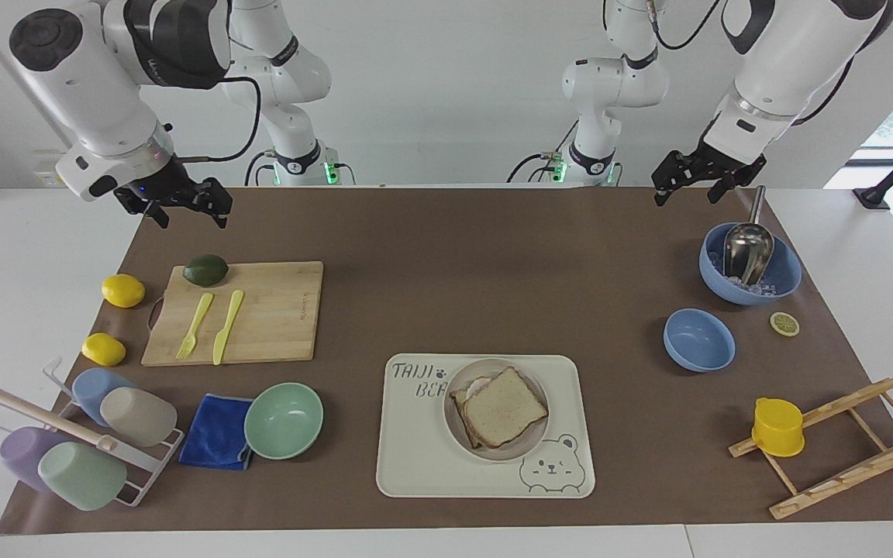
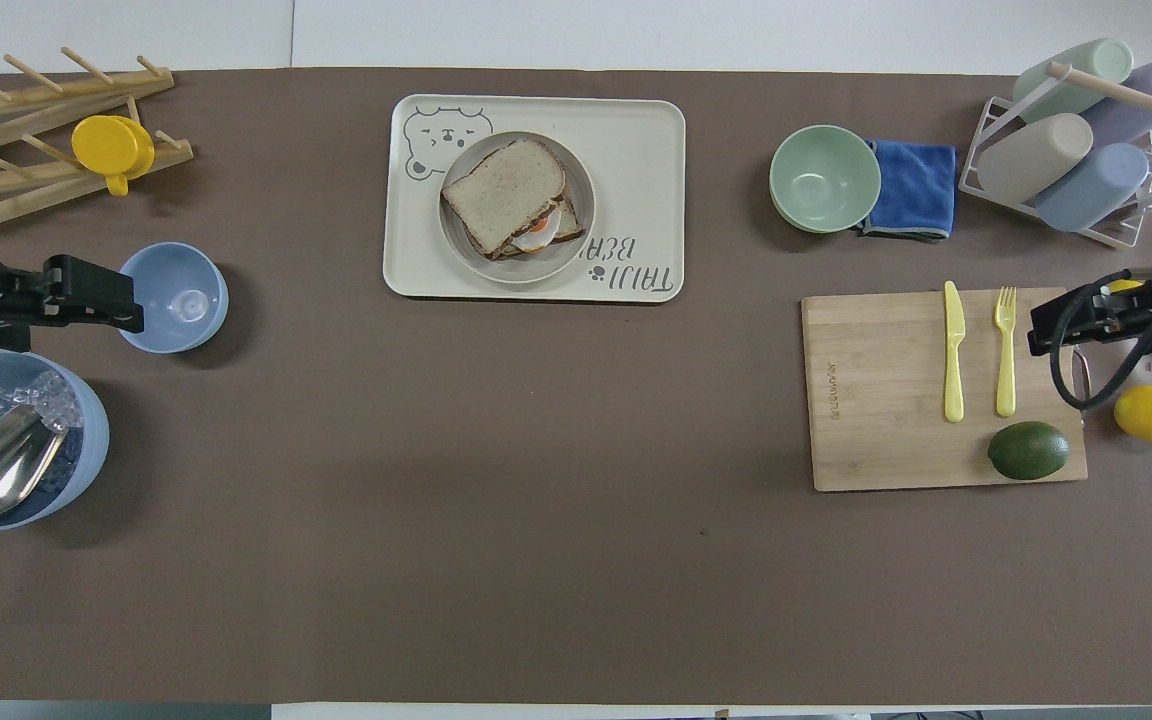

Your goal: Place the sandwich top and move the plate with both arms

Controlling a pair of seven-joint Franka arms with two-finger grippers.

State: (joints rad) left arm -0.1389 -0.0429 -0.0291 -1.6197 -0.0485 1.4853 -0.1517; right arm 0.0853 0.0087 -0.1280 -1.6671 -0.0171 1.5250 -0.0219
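The bread slice (image 1: 505, 407) lies on the egg toast, on the plate (image 1: 456, 425), which sits on the tray (image 1: 415, 465) at the middle of the table edge farthest from me. My left claw (image 1: 687, 182) hangs empty with fingers apart over the left part of the mat, near the ice bowl (image 1: 784, 275). My right claw (image 1: 187, 205) waits, fingers apart and empty, over the cutting board (image 1: 276, 314).
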